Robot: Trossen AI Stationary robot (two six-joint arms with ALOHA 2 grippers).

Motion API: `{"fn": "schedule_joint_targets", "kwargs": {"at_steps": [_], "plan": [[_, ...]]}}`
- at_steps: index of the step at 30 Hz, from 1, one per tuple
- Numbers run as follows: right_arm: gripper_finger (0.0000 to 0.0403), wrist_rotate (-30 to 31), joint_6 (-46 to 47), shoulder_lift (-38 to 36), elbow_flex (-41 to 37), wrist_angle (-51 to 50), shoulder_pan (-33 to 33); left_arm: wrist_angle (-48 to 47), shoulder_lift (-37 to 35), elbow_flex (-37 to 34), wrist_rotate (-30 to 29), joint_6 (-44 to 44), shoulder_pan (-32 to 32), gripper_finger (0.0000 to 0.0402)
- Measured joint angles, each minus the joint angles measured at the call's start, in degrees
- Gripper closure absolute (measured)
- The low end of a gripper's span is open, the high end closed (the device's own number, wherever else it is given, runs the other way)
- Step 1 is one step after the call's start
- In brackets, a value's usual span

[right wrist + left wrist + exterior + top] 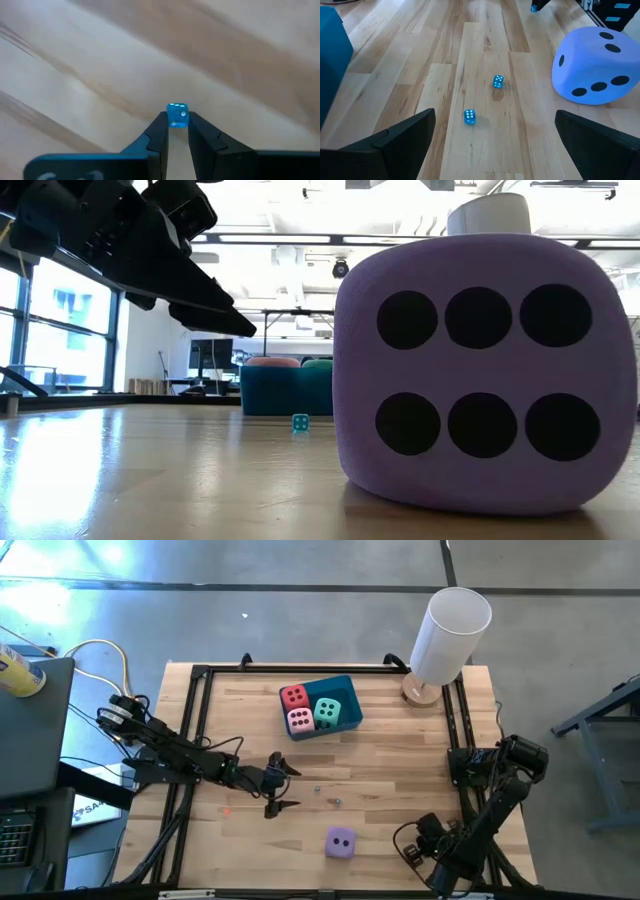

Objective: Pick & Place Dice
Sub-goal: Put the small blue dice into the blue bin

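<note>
The worktop point(400, 790) carries a blue bin point(345, 716) near its far edge, holding the red die point(294, 696), pink die point(299, 721) and teal-green die point(327, 713). The purple die point(340, 842) sits near the front edge. The left end effector point(283, 786), fingers wide apart, hovers mid-worktop by two tiny blue dice point(483, 99). The right end effector point(176, 131), near the front right corner, is clamped on a third tiny blue die point(176, 115).
</note>
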Motion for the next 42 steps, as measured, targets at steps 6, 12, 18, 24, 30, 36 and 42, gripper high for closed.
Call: {"fn": "schedule_joint_targets", "kwargs": {"at_steps": [6,12,18,24,30,36,42], "plan": [[0.0357,18.32,-11.05,0.0,-0.01,0.63,-5.31,0.0,0.0,0.0,0.0,0.4,0.0,0.0002],[0.0357,32.21,-27.74,-1.02,-0.01,0.67,-16.32,0.01,0.0,0.0,0.0,2.91,0.21,0.0002],[0.0357,32.52,-53.26,-6.78,-0.01,9.6,-30.67,0.0,0.0,0.0,0.0,3.45,0.24,0.0002],[0.0357,30.08,-78.26,-11.43,0.07,24.51,-42.39,0.46,0.0,0.0,0.0,3.44,0.07,0.0002],[0.0357,21.23,-87.94,-11.01,0.06,31.83,-52.84,0.68,0.0,0.04,-0.15,1.75,0.46,0.0002],[0.0357,16.45,-88.42,-8.75,-0.01,32.48,-60.03,0.55,0.0,0.04,-0.13,-1.16,-0.02,0.0002],[0.0357,14.0,-88.93,-8.86,0.02,31.34,-64.33,0.4,0.0,0.04,0.09,1.15,-0.39,0.0002]]}}
